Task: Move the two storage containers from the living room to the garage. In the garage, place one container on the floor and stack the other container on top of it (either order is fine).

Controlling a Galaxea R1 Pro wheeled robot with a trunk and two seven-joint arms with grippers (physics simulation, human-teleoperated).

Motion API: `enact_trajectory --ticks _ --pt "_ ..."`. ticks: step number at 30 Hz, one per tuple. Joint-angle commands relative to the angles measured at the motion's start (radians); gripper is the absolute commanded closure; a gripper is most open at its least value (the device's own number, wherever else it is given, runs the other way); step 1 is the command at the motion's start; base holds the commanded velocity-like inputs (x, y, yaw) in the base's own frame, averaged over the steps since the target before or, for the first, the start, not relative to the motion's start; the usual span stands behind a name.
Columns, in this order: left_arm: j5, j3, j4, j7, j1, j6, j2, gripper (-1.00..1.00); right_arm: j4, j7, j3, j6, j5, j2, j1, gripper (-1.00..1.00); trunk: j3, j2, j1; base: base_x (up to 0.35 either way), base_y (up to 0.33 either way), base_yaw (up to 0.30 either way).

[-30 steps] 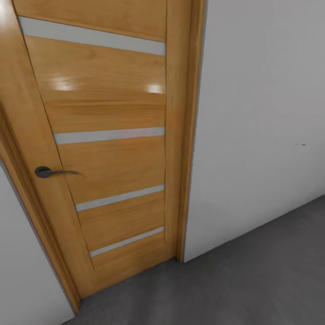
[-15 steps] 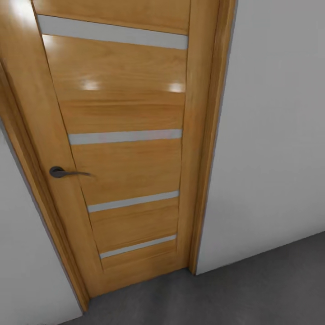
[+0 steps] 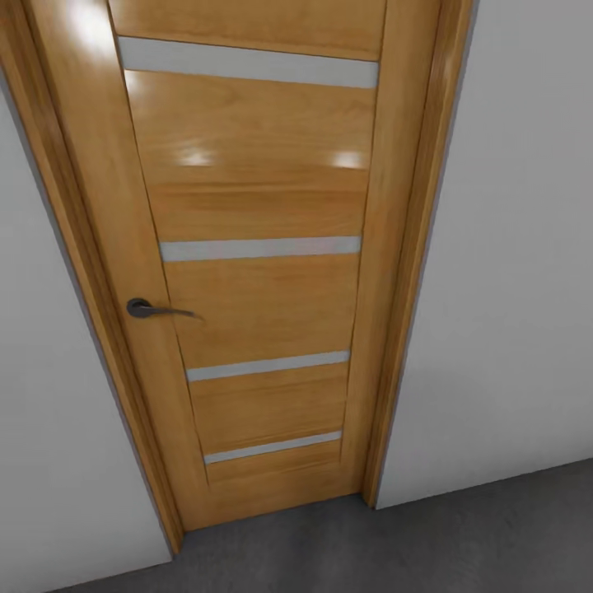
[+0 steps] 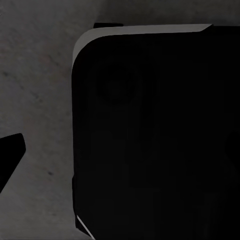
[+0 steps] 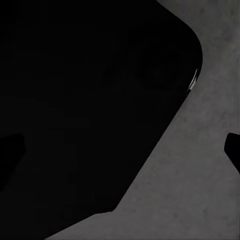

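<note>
Robot faced a closed wooden door [image 3: 255, 272] in the garage.
Glossy honey-toned planks carried four frosted strips and a dark lever handle [image 3: 152, 310], set between plain grey-white walls [image 3: 511, 288]. Mottled matte concrete floor [image 3: 461, 535] lay beneath each pincer, beside a black rounded body [image 4: 160, 140]; pincer state could not be told.

The floor [image 3: 461, 543] is dark grey, mottled, matte concrete. In the head view it runs as a strip along the near edge, widest at the right and narrowing toward the left. At its far edge it meets the foot of a wooden door [image 3: 263, 288] and the plain pale wall [image 3: 519, 247] on either side of it. In both wrist views the same grey concrete lies beneath a large black rounded body [image 4: 155, 135].
</note>
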Motion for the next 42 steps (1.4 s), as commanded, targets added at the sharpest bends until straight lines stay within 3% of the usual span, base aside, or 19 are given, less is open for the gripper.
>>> enact_trajectory --ticks 1,20,42 --pt "0.002 0.001 0.000 -0.001 0.000 -0.002 0.000 -1.00 0.000 0.000 0.002 -0.003 -0.001 0.000 0.000 -1.00 -0.001 0.000 0.000 0.000 0.000 0.019" --pt "0.001 -0.001 0.000 -0.002 0.000 -0.002 0.000 -1.00 0.000 0.000 0.002 -0.004 -0.001 0.003 0.000 -1.00 -0.001 0.000 0.000 0.169 -0.133 0.007" --pt "0.002 0.001 0.000 -0.002 0.000 -0.003 0.000 -1.00 0.000 0.000 0.002 -0.004 -0.001 0.002 0.000 -1.00 -0.001 0.000 0.000 0.005 -0.003 0.256"
